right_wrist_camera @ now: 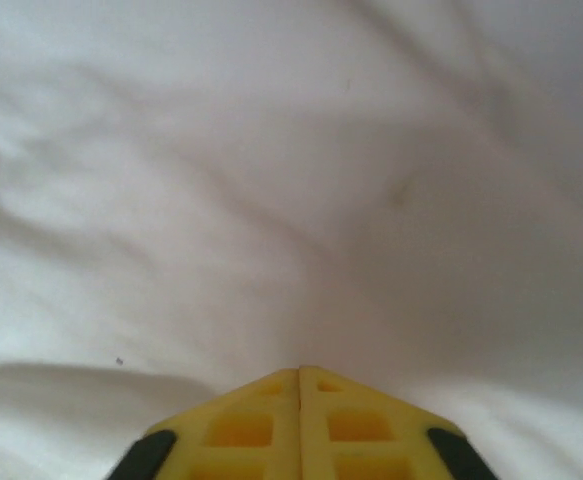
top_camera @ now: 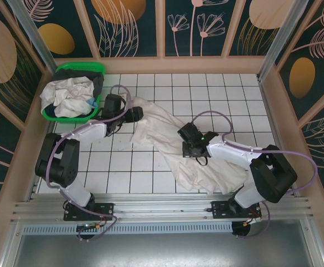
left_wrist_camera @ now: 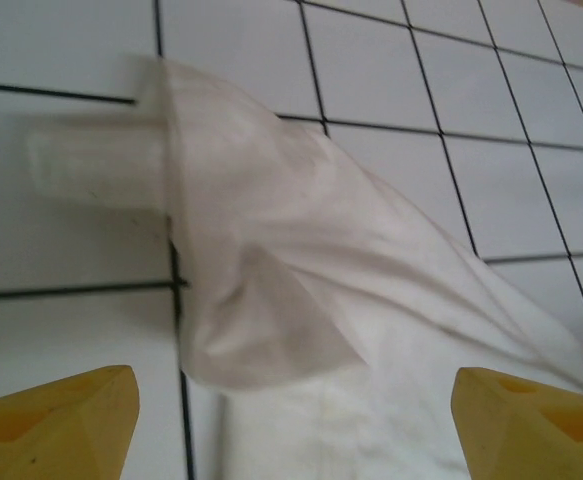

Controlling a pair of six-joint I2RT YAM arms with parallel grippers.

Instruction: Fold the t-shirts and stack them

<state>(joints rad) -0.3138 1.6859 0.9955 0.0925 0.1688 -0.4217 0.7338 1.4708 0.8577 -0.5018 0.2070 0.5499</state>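
the crumpled t-shirt point(top_camera: 167, 142) lies slantwise on the tiled table point(top_camera: 234, 100) between the arms. the left gripper point(left_wrist_camera: 291, 385) hangs over its loose far-left flap, fingers wide apart and empty. the right gripper point(right_wrist_camera: 299, 375) is down on the mid cloth, fingers tip to tip, possibly pinching a fold. best to close the left on that flap, then draw the ends apart low and evenly.
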